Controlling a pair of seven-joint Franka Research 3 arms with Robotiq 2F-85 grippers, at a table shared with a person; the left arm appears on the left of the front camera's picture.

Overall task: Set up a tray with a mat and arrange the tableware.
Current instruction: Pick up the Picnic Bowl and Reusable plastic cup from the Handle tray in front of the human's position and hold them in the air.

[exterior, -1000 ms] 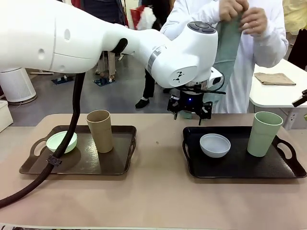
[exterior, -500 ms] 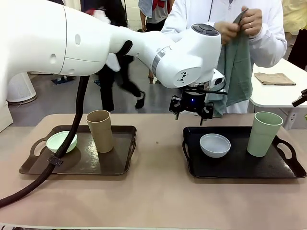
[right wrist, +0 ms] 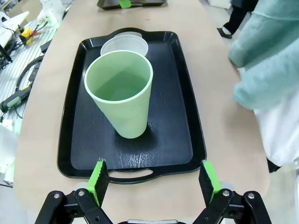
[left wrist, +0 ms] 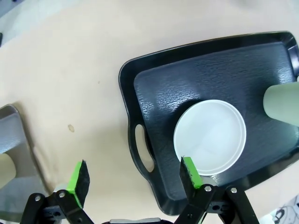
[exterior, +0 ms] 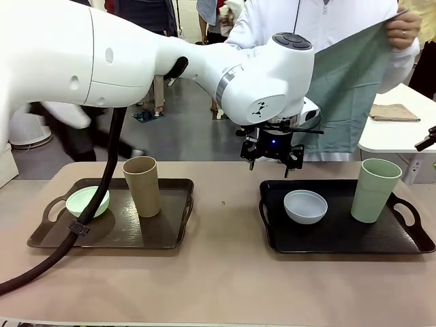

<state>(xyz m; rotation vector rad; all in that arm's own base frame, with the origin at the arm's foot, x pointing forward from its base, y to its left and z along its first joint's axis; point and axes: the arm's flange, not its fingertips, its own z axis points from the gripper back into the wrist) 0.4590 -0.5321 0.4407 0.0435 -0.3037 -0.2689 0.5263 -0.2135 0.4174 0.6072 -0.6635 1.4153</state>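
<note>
Mat step, early. The person at the far side holds a grey-green cloth (exterior: 347, 88) spread wide, one hand (exterior: 403, 27) pinching its upper corner. It is probably the mat, and it is on no tray yet.

The tableware sits on two trays:
- The whitish grey bowl (exterior: 305, 206) and pale green cup (exterior: 373, 191) are upright and apart on the black tray (exterior: 340, 242).
- The mint green bowl (exterior: 87, 201) and tan-brown cup (exterior: 142, 185) are on the brown tray (exterior: 116, 231).

The left gripper (exterior: 272, 155) hangs above the black tray's far left corner, fingers wide apart and holding nothing. In the left wrist view one pad (left wrist: 190, 171) overlaps the bowl's rim. The right gripper (right wrist: 153, 179) is also spread wide and empty, facing the pale green cup across the tray's handle end.

Next move, as I judge it: the black tray must be cleared before the mat goes down. The left gripper would drop onto the bowl's rim and pinch it — the thin edge needs a centred approach.

Versus earlier: a second ago the cloth was bunched at the person's chest, half a second ago it hung half open, and now it is fully spread. The left gripper has barely shifted, and the tableware hasn't moved.
</note>
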